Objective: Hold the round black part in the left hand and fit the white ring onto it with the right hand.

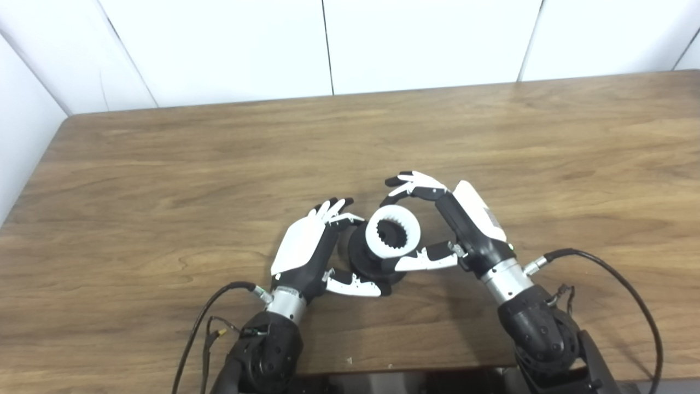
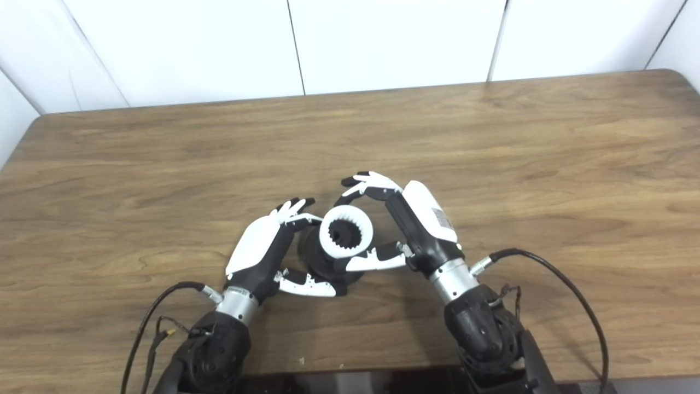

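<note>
The left hand [image 1: 306, 246] is cupping the round black part [image 1: 363, 262] from its left side, fingers curling over the far edge and thumb tucking under the near edge. The white ring [image 1: 392, 231] is just above the black part, between both hands. The right hand [image 1: 454, 224] is pinching the ring, fingers arching above it, thumb pressing beneath, well above the tabletop [image 1: 164, 180].

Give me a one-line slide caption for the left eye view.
Left hand steadies round black part while right hand holds white ring above it.
</note>
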`<act>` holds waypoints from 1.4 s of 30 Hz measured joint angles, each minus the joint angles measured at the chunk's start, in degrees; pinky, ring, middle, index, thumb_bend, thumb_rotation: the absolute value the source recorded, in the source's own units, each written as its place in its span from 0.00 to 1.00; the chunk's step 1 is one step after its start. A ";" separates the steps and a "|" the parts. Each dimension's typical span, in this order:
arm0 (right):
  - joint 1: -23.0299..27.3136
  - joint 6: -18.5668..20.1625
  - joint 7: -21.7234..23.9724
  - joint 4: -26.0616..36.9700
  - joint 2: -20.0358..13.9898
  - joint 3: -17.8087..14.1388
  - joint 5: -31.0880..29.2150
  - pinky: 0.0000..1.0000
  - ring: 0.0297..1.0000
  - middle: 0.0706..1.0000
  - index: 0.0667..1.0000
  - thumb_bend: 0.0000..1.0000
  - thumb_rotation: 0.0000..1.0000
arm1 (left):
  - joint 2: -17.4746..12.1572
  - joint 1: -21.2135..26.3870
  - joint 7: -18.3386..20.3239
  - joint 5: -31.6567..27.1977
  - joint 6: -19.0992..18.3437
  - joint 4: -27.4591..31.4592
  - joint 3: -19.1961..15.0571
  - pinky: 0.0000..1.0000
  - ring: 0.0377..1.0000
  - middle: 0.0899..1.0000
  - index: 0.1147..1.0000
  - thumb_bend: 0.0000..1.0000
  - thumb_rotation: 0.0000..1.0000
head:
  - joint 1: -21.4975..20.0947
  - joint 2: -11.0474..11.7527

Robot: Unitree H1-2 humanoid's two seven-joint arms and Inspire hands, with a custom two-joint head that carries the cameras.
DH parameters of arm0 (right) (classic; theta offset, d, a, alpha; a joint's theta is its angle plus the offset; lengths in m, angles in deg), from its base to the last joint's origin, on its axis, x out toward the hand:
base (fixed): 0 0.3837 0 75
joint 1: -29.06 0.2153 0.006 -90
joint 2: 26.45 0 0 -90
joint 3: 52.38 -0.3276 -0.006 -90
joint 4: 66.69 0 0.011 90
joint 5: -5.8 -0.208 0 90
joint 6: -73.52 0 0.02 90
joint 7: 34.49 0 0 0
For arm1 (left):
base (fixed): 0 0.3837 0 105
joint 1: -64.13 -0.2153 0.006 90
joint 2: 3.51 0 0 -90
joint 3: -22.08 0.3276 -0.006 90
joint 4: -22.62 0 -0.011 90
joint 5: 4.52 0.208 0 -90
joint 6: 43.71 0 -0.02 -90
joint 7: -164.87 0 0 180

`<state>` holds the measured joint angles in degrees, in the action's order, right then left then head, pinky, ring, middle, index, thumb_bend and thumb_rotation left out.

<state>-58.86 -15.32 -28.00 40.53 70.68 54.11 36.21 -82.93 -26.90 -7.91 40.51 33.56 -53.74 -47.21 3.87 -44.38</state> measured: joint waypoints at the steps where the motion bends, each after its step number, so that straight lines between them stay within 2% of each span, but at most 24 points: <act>1: 0.16 -0.04 0.00 -0.54 0.26 -0.02 -0.05 0.80 0.88 0.79 0.45 0.51 0.15 | 0.00 0.00 0.00 0.04 0.00 0.00 0.00 0.99 1.00 0.95 0.54 0.88 0.31 | 0.00 0.00; 13: 1.75 -0.41 0.01 -5.62 1.23 -0.03 -0.29 0.81 0.88 0.79 0.45 0.51 0.14 | 0.08 0.08 -0.49 0.27 0.02 -0.01 -0.04 0.98 1.00 0.95 0.54 0.88 0.32 | 0.17 -0.61; 27: 2.64 -0.29 0.03 -6.40 1.34 0.53 0.37 0.79 0.88 0.79 0.45 0.51 0.15 | 0.08 0.15 -0.51 1.25 -0.27 0.00 -0.15 0.97 1.00 0.95 0.54 0.88 0.32 | 0.26 -0.88; 31: 3.03 1.32 1.84 -5.68 0.74 0.55 0.55 0.79 0.89 0.83 0.46 0.51 0.17 | 0.10 0.14 -0.36 1.25 -0.31 0.00 -0.10 0.98 1.00 0.95 0.54 0.88 0.33 | 0.26 -0.70; 32: 3.36 2.46 2.97 -5.11 0.29 0.63 0.76 0.79 0.91 0.87 0.62 0.68 0.40 | 0.12 0.15 -0.32 1.25 -0.31 0.00 -0.09 0.98 1.00 0.95 0.54 0.88 0.33 | 0.26 -0.79; 34: 4.14 3.83 5.09 -4.24 -0.87 0.97 1.36 0.80 0.93 0.91 0.79 0.84 0.61 | 0.17 0.15 -0.27 1.24 -0.31 0.00 -0.09 0.98 1.00 0.95 0.54 0.88 0.33 | 0.35 -0.79; 37: 5.09 6.97 9.23 -3.12 -3.56 1.39 2.17 0.82 0.95 0.96 0.94 0.97 0.68 | 0.32 0.15 -0.06 1.17 -0.30 0.01 -0.10 0.98 1.00 0.95 0.54 0.88 0.33 | 0.35 -0.79; 39: 5.23 8.18 10.99 -2.73 -5.32 1.16 2.01 0.83 0.96 0.97 0.98 0.99 0.68 | 0.29 0.13 0.03 1.17 -0.23 0.03 -0.07 0.98 1.00 0.95 0.54 0.88 0.33 | 0.26 -0.88; 42: 5.44 9.10 11.99 -2.37 -5.86 1.07 1.37 0.84 0.97 0.99 1.00 1.00 0.68 | 0.24 0.13 0.05 1.15 -0.22 0.03 -0.12 0.99 1.00 0.95 0.54 0.88 0.33 | 0.26 -0.97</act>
<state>-53.42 -6.22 -16.01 38.16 64.82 55.18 37.58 -82.69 -26.76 -7.86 41.66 33.35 -53.70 -47.33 4.13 -45.35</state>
